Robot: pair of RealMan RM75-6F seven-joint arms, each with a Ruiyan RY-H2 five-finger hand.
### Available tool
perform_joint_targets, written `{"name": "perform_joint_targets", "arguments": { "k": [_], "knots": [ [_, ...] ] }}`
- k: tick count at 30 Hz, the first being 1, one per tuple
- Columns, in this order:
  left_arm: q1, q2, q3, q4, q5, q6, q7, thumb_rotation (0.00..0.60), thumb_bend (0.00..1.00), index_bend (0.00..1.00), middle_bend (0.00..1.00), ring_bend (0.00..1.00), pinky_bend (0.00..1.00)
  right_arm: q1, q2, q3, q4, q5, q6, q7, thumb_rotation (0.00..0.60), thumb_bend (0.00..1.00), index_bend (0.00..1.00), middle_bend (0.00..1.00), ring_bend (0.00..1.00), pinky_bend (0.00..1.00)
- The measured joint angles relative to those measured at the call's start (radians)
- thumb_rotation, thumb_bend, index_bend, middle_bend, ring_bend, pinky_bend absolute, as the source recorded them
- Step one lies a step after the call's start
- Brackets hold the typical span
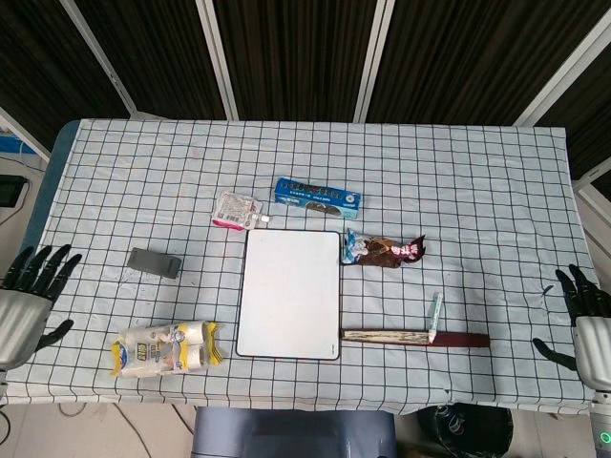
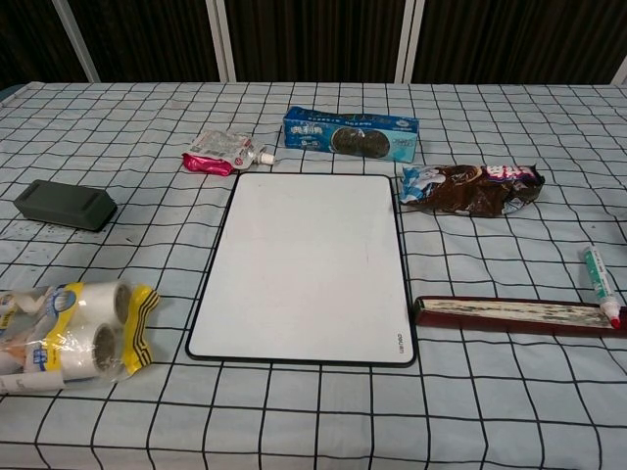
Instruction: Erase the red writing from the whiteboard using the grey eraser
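The small grey block-shaped eraser (image 2: 65, 205), probably light and stiff, is best gripped across its long sides, while the left hand (image 1: 27, 298) and the right hand (image 1: 590, 322) are seen spread and empty.

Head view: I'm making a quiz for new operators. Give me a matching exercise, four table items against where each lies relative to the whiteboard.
Items:
1. eraser
2. cookie box
3. marker
4. tape rolls

Places, relative to the whiteboard:
A. beyond its far edge
B. off its near-left corner
C. to its left, midway along
D. to its right, near the front

Pairs: 1-C, 2-A, 3-D, 4-B
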Motion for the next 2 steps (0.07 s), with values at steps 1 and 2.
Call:
{"name": "perform_joint_targets", "arguments": {
  "k": [1, 2],
  "knots": [
    [0.008, -0.001, 0.001, 0.017, 0.006, 0.006, -0.020, 0.600, 0.13, 0.00, 0.00, 0.00, 0.05, 0.000, 0.000, 0.000, 0.000, -0.001, 0.001, 0.000, 0.600, 0.08, 0.00, 0.02, 0.14, 0.19],
    [0.015, -0.003, 0.001, 0.032, 0.011, 0.011, -0.040, 0.600, 0.13, 0.00, 0.00, 0.00, 0.05, 0.000, -0.001, 0.000, -0.001, -0.001, 0.001, -0.001, 0.600, 0.08, 0.00, 0.02, 0.14, 0.19]
  ]
}}
